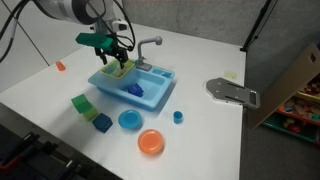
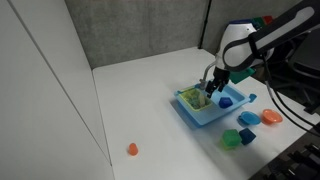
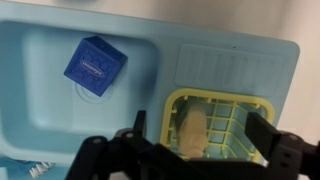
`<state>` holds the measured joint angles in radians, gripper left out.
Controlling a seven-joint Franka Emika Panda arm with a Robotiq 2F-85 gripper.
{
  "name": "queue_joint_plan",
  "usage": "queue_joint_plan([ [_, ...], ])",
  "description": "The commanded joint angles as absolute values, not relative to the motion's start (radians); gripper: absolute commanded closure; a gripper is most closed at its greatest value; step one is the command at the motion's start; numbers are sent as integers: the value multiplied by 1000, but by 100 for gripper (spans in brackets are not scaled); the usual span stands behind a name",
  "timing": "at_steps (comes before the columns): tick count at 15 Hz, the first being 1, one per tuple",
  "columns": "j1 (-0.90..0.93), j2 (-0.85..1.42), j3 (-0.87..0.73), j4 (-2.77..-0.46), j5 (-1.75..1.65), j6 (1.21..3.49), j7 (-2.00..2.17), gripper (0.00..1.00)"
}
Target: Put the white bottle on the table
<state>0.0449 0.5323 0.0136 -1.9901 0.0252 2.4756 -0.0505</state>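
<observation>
The white bottle (image 3: 190, 133) is cream, lying in the yellow rack (image 3: 216, 97) in one half of the light-blue toy sink (image 3: 40, 110). My gripper (image 3: 198, 138) is open, one finger on each side of the rack, just above the bottle and not touching it. In both exterior views the gripper (image 1: 118, 60) (image 2: 212, 90) hangs over the rack end of the sink (image 1: 150, 95) (image 2: 205, 118); the bottle shows as a pale shape in the second. The white table (image 1: 200, 60) (image 2: 140, 100) carries the sink.
A blue cube (image 3: 95, 65) lies in the basin, away from the grey faucet (image 1: 148, 45). On the table: green block (image 1: 82, 103), dark blue block (image 1: 102, 122), blue plate (image 1: 129, 120), orange bowl (image 1: 151, 142), small blue cup (image 1: 178, 116), grey metal plate (image 1: 230, 91), small orange piece (image 1: 60, 66).
</observation>
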Motion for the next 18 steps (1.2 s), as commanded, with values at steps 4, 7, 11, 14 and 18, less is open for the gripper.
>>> queue_joint_plan([
  [4,56,562,4,-1957,-4,2475,-7,0],
  [7,66,596,3,-1920,-12,2474,12,0],
  [11,89,648,-3,-1856,-22,2482,48,0],
  [14,104,687,-12,-1809,-28,2490,78,0],
  [18,121,731,-22,-1772,-31,2514,109,0],
])
